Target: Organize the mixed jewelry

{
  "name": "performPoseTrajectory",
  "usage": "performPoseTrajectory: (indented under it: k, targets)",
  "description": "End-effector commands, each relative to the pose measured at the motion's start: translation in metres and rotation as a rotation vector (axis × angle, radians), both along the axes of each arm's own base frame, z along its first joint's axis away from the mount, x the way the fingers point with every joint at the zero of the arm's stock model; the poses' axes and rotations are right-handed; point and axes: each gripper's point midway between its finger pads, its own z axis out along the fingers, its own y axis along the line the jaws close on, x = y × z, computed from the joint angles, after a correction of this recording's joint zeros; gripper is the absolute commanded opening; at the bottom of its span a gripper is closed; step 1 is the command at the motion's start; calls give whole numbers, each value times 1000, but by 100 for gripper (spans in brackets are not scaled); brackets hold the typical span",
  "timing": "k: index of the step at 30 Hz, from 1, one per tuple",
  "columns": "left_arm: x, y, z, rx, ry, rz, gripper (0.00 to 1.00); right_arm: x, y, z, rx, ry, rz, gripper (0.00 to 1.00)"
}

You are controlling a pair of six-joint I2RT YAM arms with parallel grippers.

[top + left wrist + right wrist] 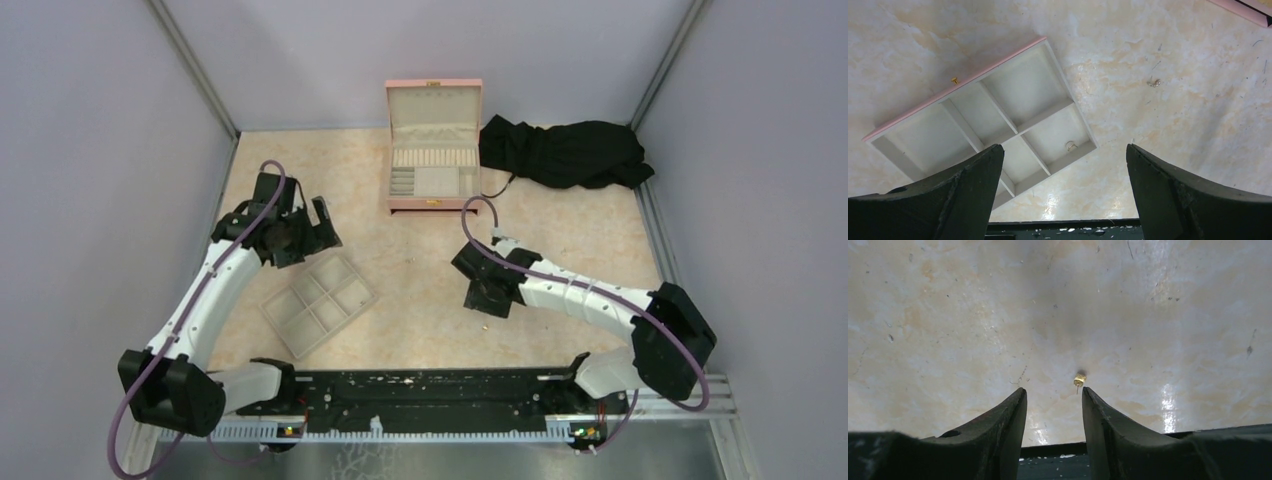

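Sitting on the bare table (948,315), near the middle and a bit toward the right edge, is a tiny gold earring (1079,379). It lies just past the tips of the right claw (1053,390), closer to one finger and not between them. The two fingers are a little apart and hold nothing. To pick it up well, I think the claw should slide sideways until the earring is in the middle of the gap. Then it should go straight down to the table and close slowly. The earring is so small that a bump could flick it away.

Another pale piece (1154,82) lies on the table beside the tray (1071,92). One small pale bit (1069,146) sits in a corner pocket of the tray. The tray is by the left edge, toward the near side. The left claw (1064,150) hangs above it, fingers wide apart and empty. A pink box (432,204) stands at the far edge. A black cloth (565,152) lies in the far right corner.
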Motion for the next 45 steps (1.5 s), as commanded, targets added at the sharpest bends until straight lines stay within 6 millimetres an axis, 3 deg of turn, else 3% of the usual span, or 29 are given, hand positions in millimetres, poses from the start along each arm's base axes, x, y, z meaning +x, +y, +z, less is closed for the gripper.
performPoseTrajectory:
  k: [1, 6, 16, 25, 30, 36, 45]
  targets:
    - [-9, 0, 14, -12, -54, -22, 98, -2, 9, -14, 62, 13, -154, 45]
    - [-12, 1, 16, -8, -66, -34, 98, -12, 0, -36, 21, 50, -229, 43]
    - [-14, 2, 13, -2, -57, -38, 98, -27, 4, -58, 20, 113, -226, 34]
    - [-15, 2, 3, 6, -29, -43, 98, -25, 1, -62, -20, 116, -210, 17]
    - [-18, 3, 3, 7, -34, -40, 98, -21, 6, -54, -10, 85, -174, 7]
    - [-18, 4, 6, 5, -39, -26, 98, -9, 28, -31, 18, 25, -55, 4]
    - [-17, 13, 10, 41, -43, 13, 98, 20, 97, 7, 79, -40, 165, 4]
